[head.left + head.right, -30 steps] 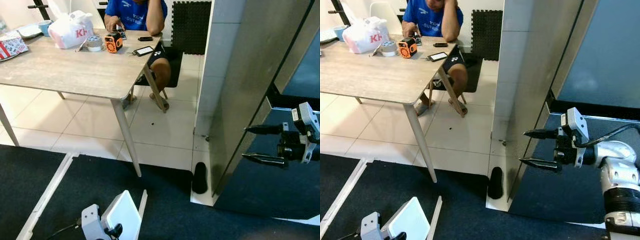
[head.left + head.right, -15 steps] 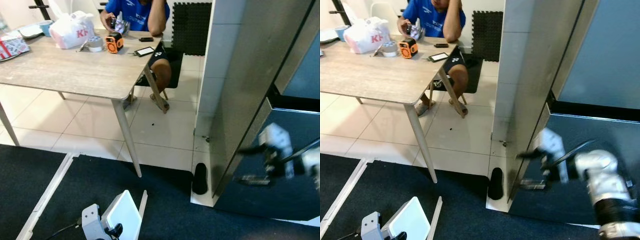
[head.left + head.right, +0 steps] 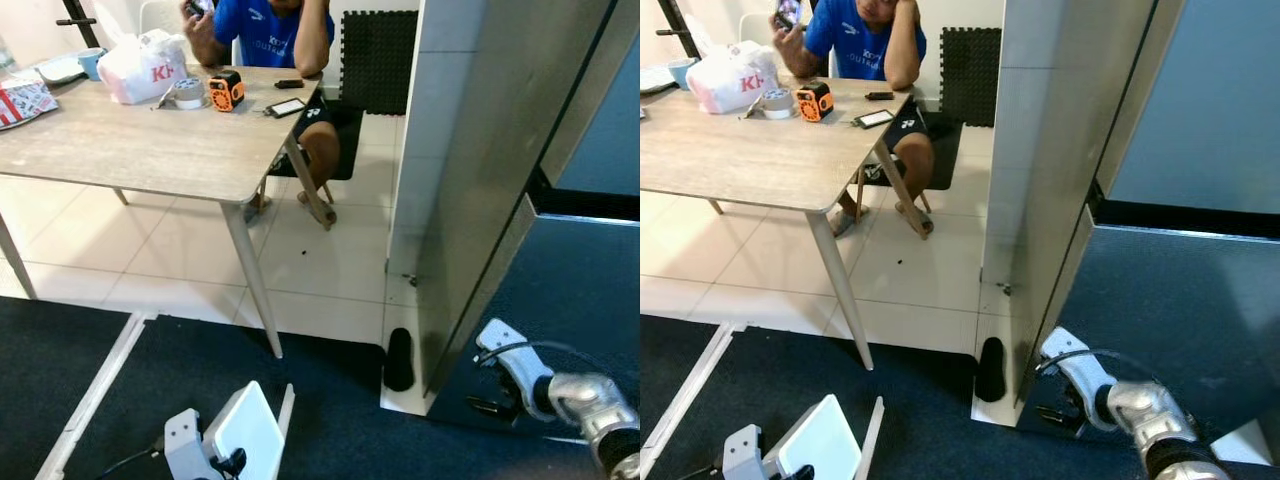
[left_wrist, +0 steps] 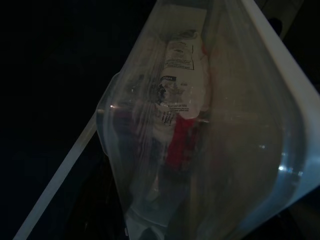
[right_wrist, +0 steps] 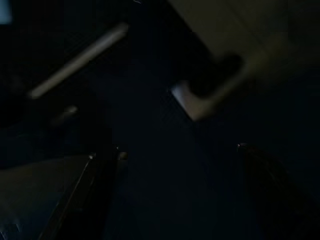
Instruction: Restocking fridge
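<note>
Fridge (image 3: 500, 170) at 3 o'clock of the head view: tall grey side panel, dark blue door front (image 3: 570, 300) facing out to the right. Right claw (image 3: 487, 405) low at 5 o'clock, just beside the bottom corner of that door front, above dark carpet (image 3: 60, 360); fingers (image 5: 95, 190) spread wide apart, gripping nothing. Black slipper-shaped thing (image 3: 399, 358) on the floor at the fridge's foot, near the claw but apart from it.

Left claw (image 3: 228, 462) at 6 o'clock, down at the frame's edge, with a white-topped bin (image 3: 245, 425) right at it. Seen through the left wrist view: printed packets, red and white, lying inside that bin, behind its clear wall. Whether this claw clamps or merely sits by the bin: cannot tell.

Wooden table (image 3: 150, 150) at 10 o'clock on pale tile (image 3: 320, 260), bearing a white shopping bag (image 3: 140, 65), an orange tape measure (image 3: 226, 88) and a phone (image 3: 288, 104). Person (image 3: 270, 25) in a blue shirt seated at 12 o'clock, behind the table's far edge.
</note>
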